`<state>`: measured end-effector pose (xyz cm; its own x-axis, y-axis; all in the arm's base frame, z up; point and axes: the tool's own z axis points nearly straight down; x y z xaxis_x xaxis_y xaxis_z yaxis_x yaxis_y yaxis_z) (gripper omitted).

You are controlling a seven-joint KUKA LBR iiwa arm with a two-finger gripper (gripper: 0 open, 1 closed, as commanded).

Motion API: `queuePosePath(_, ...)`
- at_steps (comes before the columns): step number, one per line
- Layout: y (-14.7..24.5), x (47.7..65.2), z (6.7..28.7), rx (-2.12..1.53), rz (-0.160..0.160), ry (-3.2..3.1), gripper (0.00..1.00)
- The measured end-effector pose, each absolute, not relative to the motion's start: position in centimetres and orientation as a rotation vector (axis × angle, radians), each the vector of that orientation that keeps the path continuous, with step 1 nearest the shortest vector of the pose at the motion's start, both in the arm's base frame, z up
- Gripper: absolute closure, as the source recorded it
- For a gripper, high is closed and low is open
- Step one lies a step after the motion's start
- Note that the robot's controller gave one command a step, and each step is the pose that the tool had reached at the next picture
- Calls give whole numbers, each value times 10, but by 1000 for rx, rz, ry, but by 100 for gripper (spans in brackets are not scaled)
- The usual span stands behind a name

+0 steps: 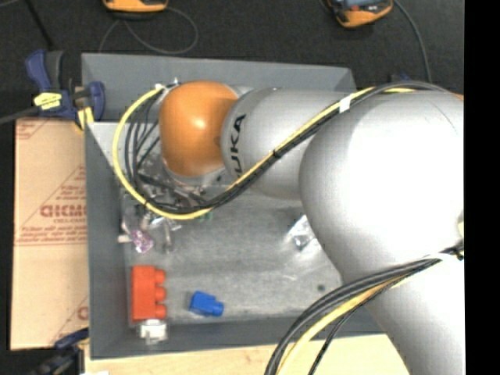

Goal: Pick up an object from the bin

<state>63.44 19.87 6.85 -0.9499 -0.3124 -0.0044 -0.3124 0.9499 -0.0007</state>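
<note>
My gripper [148,223] hangs below the arm's wrist over the left part of the bin, close to the left wall. Right under it lies a small clear thing with a purple tint [143,243]; I cannot tell whether the gripper touches it. Nearer the front, a red-orange toy brick [146,291] lies along the left wall. A small white piece [152,331] sits at that brick's front end. A little blue block [205,304] rests on the floor to the right of the brick.
A small shiny thing [299,233] lies on the bin floor to the right, next to the arm's big grey body. The arm and its cables cover the bin's back and right side.
</note>
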Motion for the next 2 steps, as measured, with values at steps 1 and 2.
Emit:
queuePosePath(1,207,649,102,-1437,-1,2785,0)
queuePosePath(2,187,653,101,-1385,3,2816,0)
